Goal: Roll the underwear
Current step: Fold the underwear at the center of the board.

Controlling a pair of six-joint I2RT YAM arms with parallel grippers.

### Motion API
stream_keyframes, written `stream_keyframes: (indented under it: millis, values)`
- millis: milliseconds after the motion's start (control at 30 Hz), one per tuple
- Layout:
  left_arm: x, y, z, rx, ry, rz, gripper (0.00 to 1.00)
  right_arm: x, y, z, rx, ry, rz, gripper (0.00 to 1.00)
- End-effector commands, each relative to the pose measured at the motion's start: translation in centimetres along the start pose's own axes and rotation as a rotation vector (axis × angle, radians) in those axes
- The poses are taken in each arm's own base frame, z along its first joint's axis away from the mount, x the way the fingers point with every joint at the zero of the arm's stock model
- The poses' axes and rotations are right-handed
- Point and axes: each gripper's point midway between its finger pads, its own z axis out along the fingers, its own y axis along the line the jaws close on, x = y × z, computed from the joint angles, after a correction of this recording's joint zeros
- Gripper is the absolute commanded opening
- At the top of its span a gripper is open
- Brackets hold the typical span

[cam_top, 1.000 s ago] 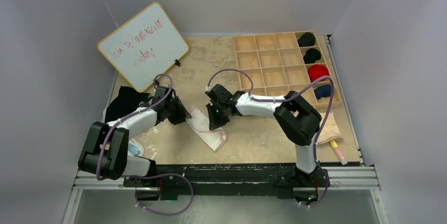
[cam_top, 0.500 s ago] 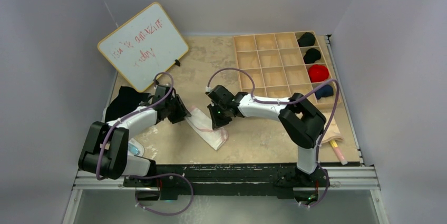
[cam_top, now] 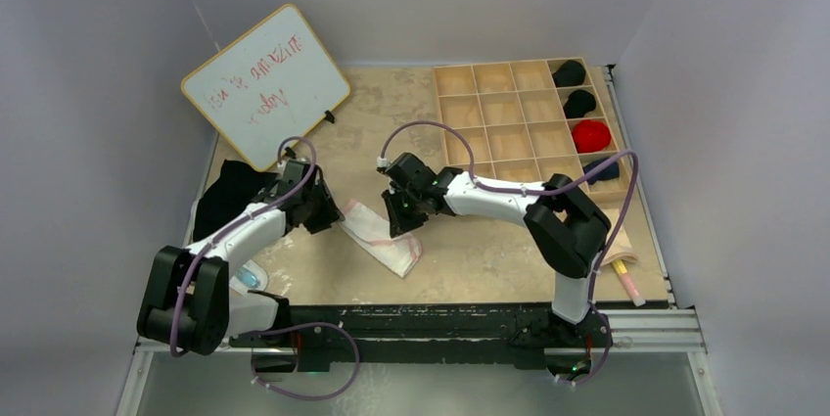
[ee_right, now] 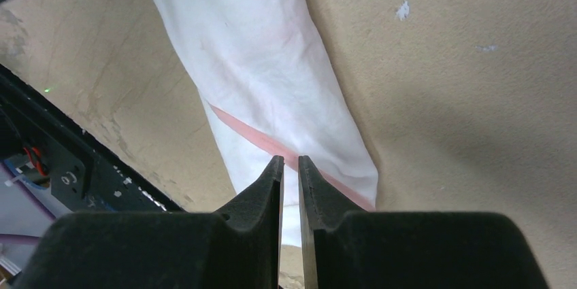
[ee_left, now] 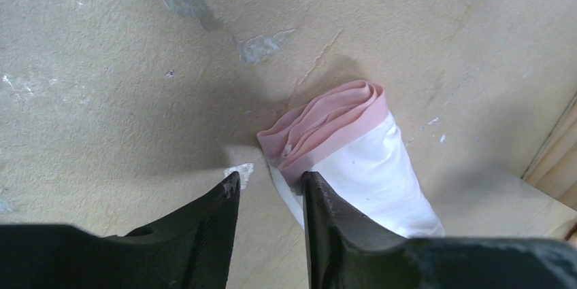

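At the left, the left hand (ee_left: pixel 269 181) is held low over the desk (cam_top: pixel 489 259) with its jaws a moderate way apart. Bare desk is seen between them, and nothing is gripped. Just beyond its tips lies the pink waistband end (ee_left: pixel 326 115) of the underwear (cam_top: pixel 384 238), and one finger appears to brush the white cloth beside it.

The underwear is folded into a long narrow strip. It lies slantwise on the desk between the two arms, running from the pink end at the upper left down to the lower right.

Over the middle of the strip, the right hand (ee_right: pixel 286 163) is set with its jaws drawn almost together, only a thin slit being left. Whether a fold of cloth is nipped there cannot be told.

The garment is judged to be very light, soft and limp. It would sag and unfold if lifted by one point, and it would slide easily on the smooth desk. The stacked waistband end is the thickest part, so it is judged the best place to be pinched for starting the roll, while the strip is pinned further along.

As for writing, red handwriting is carried on the whiteboard (cam_top: pixel 264 83) at the far left, but it is too small and smeared to be read. No brand or label can be made out on the underwear. None is seen either on the wooden tray (cam_top: pixel 516 93) at the right.
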Motion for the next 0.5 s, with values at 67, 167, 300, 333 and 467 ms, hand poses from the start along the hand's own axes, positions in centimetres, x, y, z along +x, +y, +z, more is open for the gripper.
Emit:
stream_keyframes:
  millis: [67,167,300,333,467]
  values:
    - [-0.4,0.3,0.6,-0.015,-0.011,0.017,0.33,-1.0,1.1,0.1,-0.039,-0.006,-0.02,0.16]
    - [0.2,1.0,1.5,-0.034,0.001,0.016,0.3,-0.6,1.0,0.3,-0.04,0.008,-0.017,0.16]
    - [1.4,2.5,2.6,-0.089,0.043,0.01,0.23,-0.3,1.6,0.3,-0.068,0.025,-0.028,0.16]
    - [1.7,3.0,2.9,-0.109,0.047,0.007,0.22,-0.2,1.7,0.4,-0.066,0.03,-0.041,0.17]
    - [2.0,3.8,3.2,-0.141,0.05,-0.005,0.22,0.6,0.5,1.5,0.047,0.082,-0.081,0.18]
